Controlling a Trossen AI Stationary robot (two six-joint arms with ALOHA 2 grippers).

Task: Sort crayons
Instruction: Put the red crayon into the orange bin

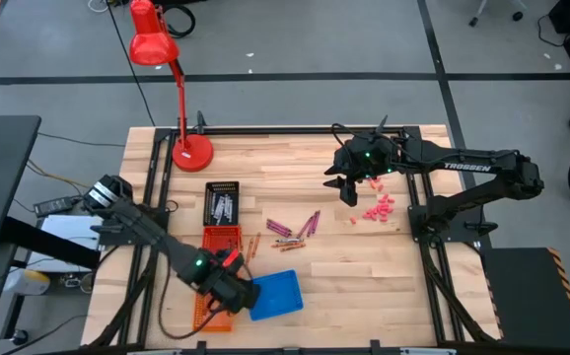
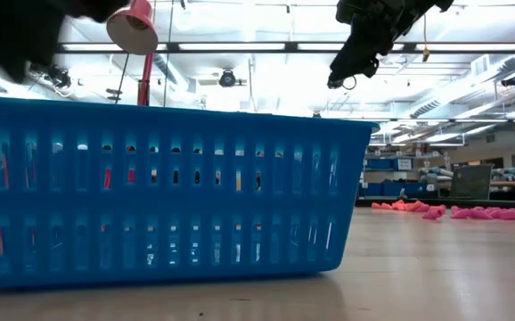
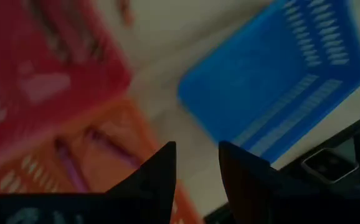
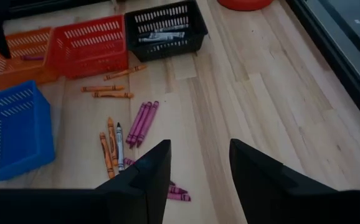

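Loose crayons [image 4: 141,122] lie on the wooden table's middle [image 1: 295,229]: purple, orange and one grey. My left gripper [image 3: 196,163] hangs open and empty above the orange basket [image 3: 99,155], which has purple crayons in it, beside the blue basket [image 3: 279,74]; in the high view my left gripper [image 1: 234,292] is near the front edge. My right gripper [image 4: 198,149] is open and empty, raised over the table's right half [image 1: 347,192], looking toward the loose crayons. Grey crayons lie in the black basket [image 4: 164,28].
Orange, red [image 1: 221,238] and black [image 1: 221,202] baskets stand in a row from near to far on the left. The blue basket [image 2: 168,196] sits at the front. Pink chunky bits [image 1: 379,209] lie right of centre. A red desk lamp [image 1: 188,148] stands at the far left.
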